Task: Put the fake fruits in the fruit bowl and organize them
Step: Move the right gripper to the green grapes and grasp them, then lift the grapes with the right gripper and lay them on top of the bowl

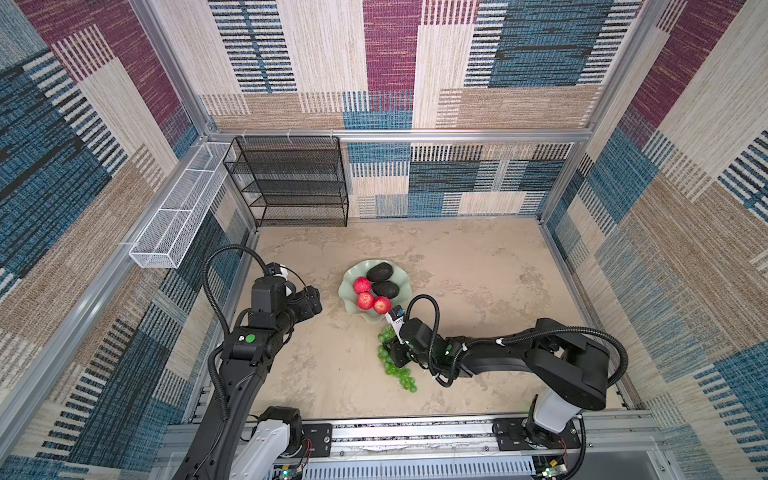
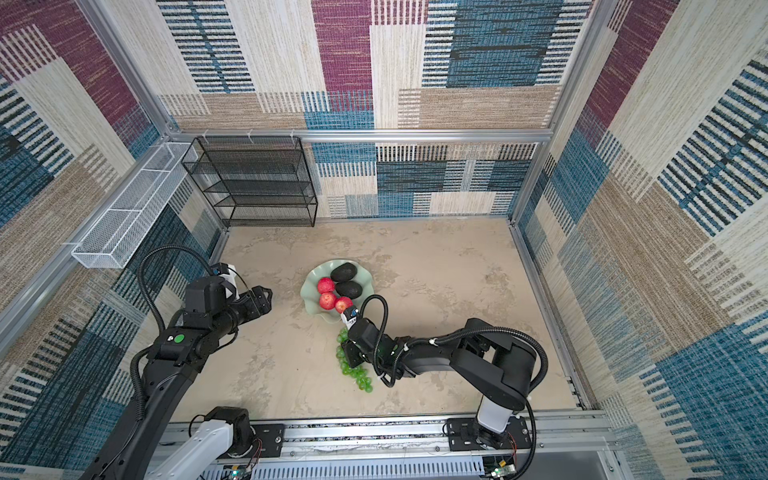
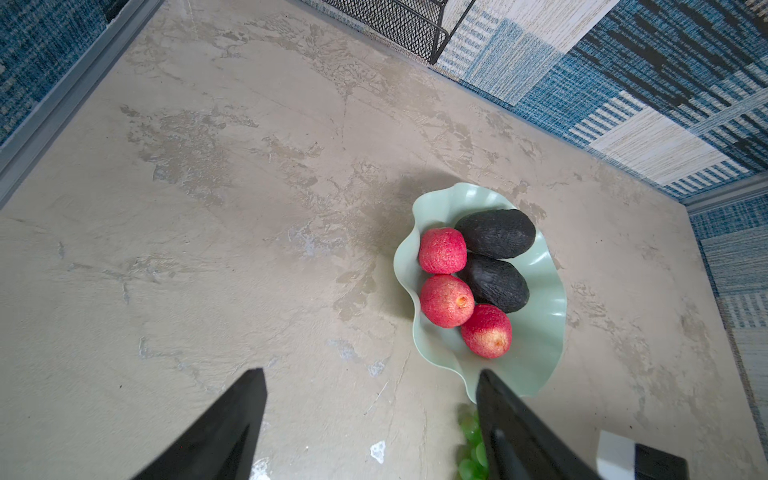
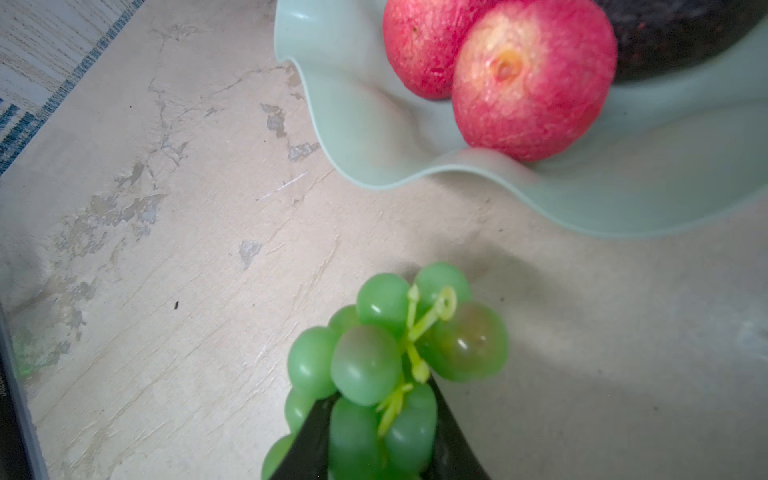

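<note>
- fruit bowl (image 1: 351, 272): shallow dish of glossy pale mint with a wavy, ruffled rim. It stands mid-bench (image 1: 478, 270), on a mottled beige surface that looks like plaster.
- avocados (image 3: 496, 232), two: ovoid, near-black, with pebbled matte skin. They lie side by side in the bowl.
- red fruits (image 3: 446, 300), three: rounded and matte, finely speckled pale, two of them showing a yellowish dimple. They sit in a row inside the bowl, against the avocados.
- bunch of grapes (image 4: 365, 365): smooth, translucent bright green beads on a thin yellow-green stem. It is outside the bowl, just beside its near rim. In both top views the long cluster (image 1: 388, 366) trails over the bench.
- right jaws: black, closed on the bunch of grapes near its stem end.
- left jaws: black and tapered, standing apart with nothing between them. They are to the left of the bowl and clear of it.
- black mesh rack (image 1: 291, 183): tiered wire shelves at the back wall.
- white mesh basket (image 1: 178, 212): long and narrow, on the left rail.
</note>
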### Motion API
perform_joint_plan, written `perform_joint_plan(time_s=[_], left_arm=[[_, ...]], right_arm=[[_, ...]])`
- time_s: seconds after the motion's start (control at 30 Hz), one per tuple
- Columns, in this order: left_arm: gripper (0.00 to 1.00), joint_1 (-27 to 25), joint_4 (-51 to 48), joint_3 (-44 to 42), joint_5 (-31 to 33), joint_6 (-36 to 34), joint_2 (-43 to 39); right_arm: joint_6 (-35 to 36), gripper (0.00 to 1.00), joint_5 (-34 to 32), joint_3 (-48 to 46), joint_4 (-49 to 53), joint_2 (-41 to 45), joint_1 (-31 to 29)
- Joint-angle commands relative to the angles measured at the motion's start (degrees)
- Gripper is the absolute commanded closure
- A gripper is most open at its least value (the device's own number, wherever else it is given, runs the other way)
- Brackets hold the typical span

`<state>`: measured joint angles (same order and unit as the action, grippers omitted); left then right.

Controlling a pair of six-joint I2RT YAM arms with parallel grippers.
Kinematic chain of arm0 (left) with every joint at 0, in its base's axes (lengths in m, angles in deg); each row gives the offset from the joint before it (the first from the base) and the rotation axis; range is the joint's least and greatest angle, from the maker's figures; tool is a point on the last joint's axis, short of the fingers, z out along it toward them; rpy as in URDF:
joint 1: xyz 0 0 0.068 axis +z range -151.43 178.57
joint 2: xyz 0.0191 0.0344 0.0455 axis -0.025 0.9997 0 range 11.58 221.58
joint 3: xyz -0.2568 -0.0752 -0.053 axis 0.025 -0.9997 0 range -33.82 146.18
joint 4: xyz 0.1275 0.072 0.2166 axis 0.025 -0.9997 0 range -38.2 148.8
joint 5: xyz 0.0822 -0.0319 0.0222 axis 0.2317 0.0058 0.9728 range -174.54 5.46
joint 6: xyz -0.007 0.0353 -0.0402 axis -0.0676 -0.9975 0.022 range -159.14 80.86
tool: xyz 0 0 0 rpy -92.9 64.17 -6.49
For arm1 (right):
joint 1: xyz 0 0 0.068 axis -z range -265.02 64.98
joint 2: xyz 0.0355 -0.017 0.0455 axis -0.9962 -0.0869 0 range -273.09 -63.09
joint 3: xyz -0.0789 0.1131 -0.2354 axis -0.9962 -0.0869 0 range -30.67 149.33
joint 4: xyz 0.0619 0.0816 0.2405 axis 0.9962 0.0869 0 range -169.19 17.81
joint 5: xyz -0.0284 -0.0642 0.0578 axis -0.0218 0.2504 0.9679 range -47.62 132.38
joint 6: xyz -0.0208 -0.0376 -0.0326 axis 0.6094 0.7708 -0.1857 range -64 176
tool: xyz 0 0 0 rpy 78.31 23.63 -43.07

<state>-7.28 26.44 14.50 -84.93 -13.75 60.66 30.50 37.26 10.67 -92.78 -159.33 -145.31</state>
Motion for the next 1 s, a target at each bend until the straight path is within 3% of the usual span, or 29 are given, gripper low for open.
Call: perform_joint_plan(time_s=[0.0, 0.3, 0.53, 0.83, 0.97], left_arm=[[0.17, 0.13, 0.97, 0.24, -0.09, -1.18, 0.05], [0.17, 0.41, 1.07, 0.73, 0.09, -1.17, 0.41], [0.17, 0.57, 1.26, 0.85, 0.06, -0.86, 0.67], [0.17, 0.74, 1.07, 0.73, 0.22, -0.69, 0.42], [0.17, 0.84, 0.87, 0.40, 0.37, -0.87, 0.23]], right_arm=[[-1.37, 0.74, -0.04, -2.20, 3.07, 2.57, -0.08], [-1.72, 0.76, -4.11, -8.08, 4.77, 16.30, -0.04], [0.50, 0.76, -8.17, -4.56, 12.31, 25.40, 0.02], [5.25, 0.76, -8.36, 8.34, 18.41, 24.82, 0.84], [7.07, 0.76, -4.50, 15.32, 20.52, 21.46, 4.61]])
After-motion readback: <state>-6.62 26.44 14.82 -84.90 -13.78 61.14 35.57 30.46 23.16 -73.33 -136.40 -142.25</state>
